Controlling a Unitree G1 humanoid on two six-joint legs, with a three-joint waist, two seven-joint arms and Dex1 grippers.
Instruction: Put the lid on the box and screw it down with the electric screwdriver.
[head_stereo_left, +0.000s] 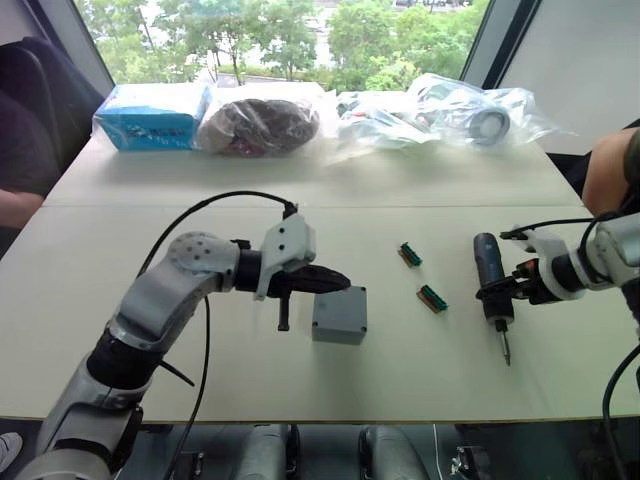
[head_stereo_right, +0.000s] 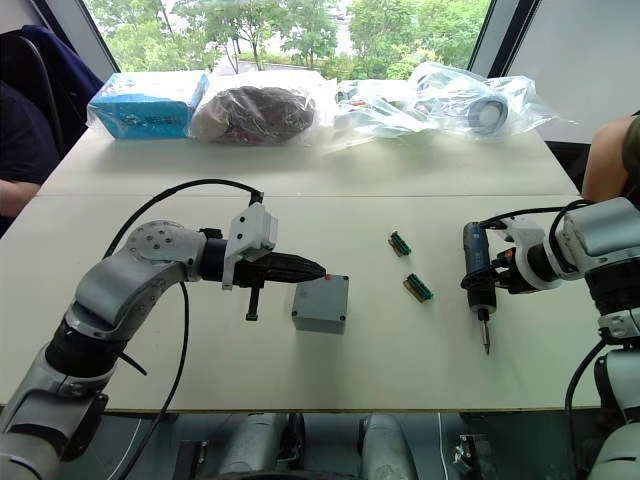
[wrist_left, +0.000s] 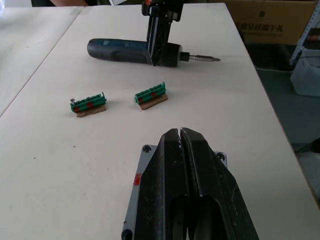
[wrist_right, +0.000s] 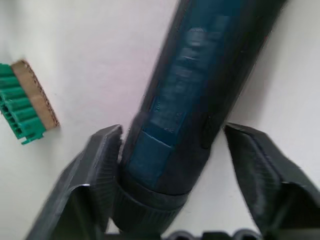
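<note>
The grey box (head_stereo_left: 338, 332) stands on the table's middle, its top closed by the flat lid (head_stereo_left: 346, 303) with corner holes (wrist_left: 145, 149). My left gripper (head_stereo_left: 335, 282) hovers just over the lid's left edge, fingers (wrist_left: 200, 175) pressed shut on nothing. The dark blue electric screwdriver (head_stereo_left: 490, 268) lies flat to the right, its bit (head_stereo_left: 505, 346) pointing at the front edge. My right gripper (wrist_right: 170, 135) is open and straddles the screwdriver's body; one finger (wrist_right: 102, 155) touches it, the other stands off.
Two green connector strips (head_stereo_left: 409, 254) (head_stereo_left: 432, 297) lie between box and screwdriver. A blue carton (head_stereo_left: 152, 115) and several plastic bags (head_stereo_left: 265, 122) line the far edge. A person's arm (head_stereo_left: 608, 170) is at the right, another person (head_stereo_left: 15, 150) at the left.
</note>
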